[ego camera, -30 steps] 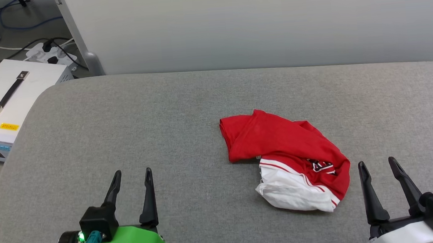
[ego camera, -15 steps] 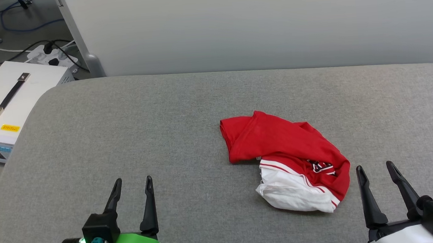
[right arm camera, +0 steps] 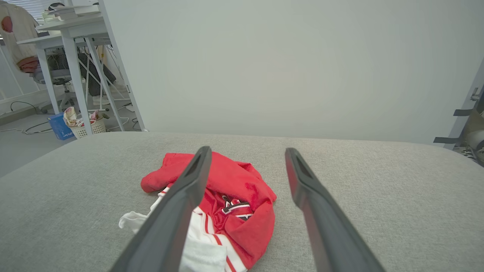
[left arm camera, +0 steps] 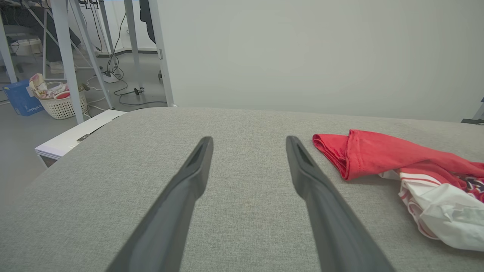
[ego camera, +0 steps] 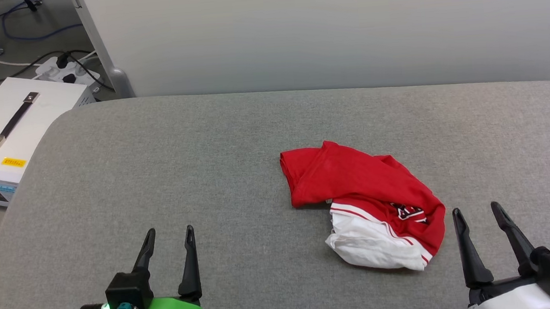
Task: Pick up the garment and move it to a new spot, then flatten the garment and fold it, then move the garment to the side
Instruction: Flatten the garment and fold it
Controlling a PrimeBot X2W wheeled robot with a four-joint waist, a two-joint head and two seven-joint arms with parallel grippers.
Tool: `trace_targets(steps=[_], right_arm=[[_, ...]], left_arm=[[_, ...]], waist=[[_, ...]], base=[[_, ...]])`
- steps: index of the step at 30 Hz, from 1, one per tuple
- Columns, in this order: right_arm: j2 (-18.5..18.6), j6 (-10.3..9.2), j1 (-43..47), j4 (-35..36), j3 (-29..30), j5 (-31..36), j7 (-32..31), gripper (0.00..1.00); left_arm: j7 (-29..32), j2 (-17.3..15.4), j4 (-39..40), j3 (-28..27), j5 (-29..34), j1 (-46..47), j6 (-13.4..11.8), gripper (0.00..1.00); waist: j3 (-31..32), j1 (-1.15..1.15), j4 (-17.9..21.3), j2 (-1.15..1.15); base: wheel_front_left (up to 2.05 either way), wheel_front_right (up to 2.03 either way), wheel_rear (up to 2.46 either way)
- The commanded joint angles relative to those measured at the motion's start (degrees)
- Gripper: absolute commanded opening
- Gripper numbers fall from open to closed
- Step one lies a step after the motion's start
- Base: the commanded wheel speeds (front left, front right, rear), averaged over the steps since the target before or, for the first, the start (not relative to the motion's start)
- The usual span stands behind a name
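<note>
The red and white shirt lies bunched up on the grey worktop, a bit to the right. The right gripper is just beside the shirt. The left gripper is well apart from it. Both have their fingers spread wide and hold nothing. To pick it up well, the right fingers should likely close on 1 thick red fold, then lift. A white basket on the floor holds crumpled cloth.

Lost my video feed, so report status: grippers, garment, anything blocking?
Left gripper open, empty. Right gripper open, empty, right of garment, not touching. Garment crumpled on grey table. Nothing between them.
</note>
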State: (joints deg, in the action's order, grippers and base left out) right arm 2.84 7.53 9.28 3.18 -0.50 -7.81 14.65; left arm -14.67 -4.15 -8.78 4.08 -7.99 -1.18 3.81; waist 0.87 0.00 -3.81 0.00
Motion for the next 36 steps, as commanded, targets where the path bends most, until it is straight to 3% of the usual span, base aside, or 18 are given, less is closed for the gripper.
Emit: trace_targets(steps=[1, 5, 9, 13, 18, 21, 27, 32, 36], right_arm=[[0.04, -0.04, -1.08, 0.96, 0.44, 0.1, 0.35, 1.0], [1.51, -0.04, -4.5, 3.72, 0.4, 0.33, 0.35, 1.0], [5.42, -0.04, -10.25, 6.74, -0.72, -1.07, 0.35, 1.0], [12.09, -0.04, -16.47, 7.37, -5.56, -4.4, 0.35, 1.0], [24.33, -0.04, -24.32, 5.34, -18.95, -13.01, -0.53, 1.0], [32.3, -0.04, -29.53, 4.81, -28.66, -19.9, -7.13, 1.0], [42.73, -0.04, -38.16, 5.66, -44.24, -31.89, -22.48, 1.0], [47.72, -0.04, -42.91, 6.31, -54.59, -38.61, -33.45, 1.0], [49.33, -0.04, -46.16, 5.54, -60.3, -41.17, -36.83, 1.0]], left_arm=[[-0.32, 0.26, -0.05, -0.22, 0.73, -0.97, 0.39, 1.0], [-0.33, 0.49, 0.06, -0.57, 0.97, -0.47, 0.6, 1.0], [-0.33, 0.71, 0.09, -0.76, 1.11, 0.25, 0.72, 1.0], [-0.33, 0.87, 0.08, -1.04, 1.17, 0.95, 0.86, 1.0], [-0.33, 1.02, 0.04, -1.6, 1.2, 1.29, 0.91, 1.0], [-0.33, 1.09, 0.12, -1.78, 1.18, 1.32, 0.88, 1.0], [-0.33, 1.19, 0.39, -1.84, 1.06, 1.97, 0.87, 1.0], [-0.33, 1.23, 0.62, -1.77, 0.93, 2.98, 0.78, 1.0], [-0.33, 1.25, 0.82, -1.17, 0.48, 4.14, 0.64, 1.0]], waist=[[-0.22, 0.0, 0.04, 0.0], [-1.16, 0.0, 0.13, 0.0], [-2.26, 0.0, 0.11, 0.0], [-3.28, 0.0, 0.03, 0.0], [-3.94, 0.0, 0.14, 0.0], [-4.34, 0.0, 0.13, 0.0], [-6.26, 0.0, -0.12, 0.0], [-8.41, 0.0, -0.59, 0.0], [-10.6, 0.0, -1.43, 0.0]], base=[[0.0, 0.0, 0.0], [0.0, 0.0, 0.0], [0.0, 0.0, 0.0], [0.0, 0.0, 0.0], [0.0, 0.0, 0.0], [0.0, 0.0, 0.0], [0.0, 0.0, 0.0], [0.0, 0.0, 0.0], [0.0, 0.0, 0.0]])
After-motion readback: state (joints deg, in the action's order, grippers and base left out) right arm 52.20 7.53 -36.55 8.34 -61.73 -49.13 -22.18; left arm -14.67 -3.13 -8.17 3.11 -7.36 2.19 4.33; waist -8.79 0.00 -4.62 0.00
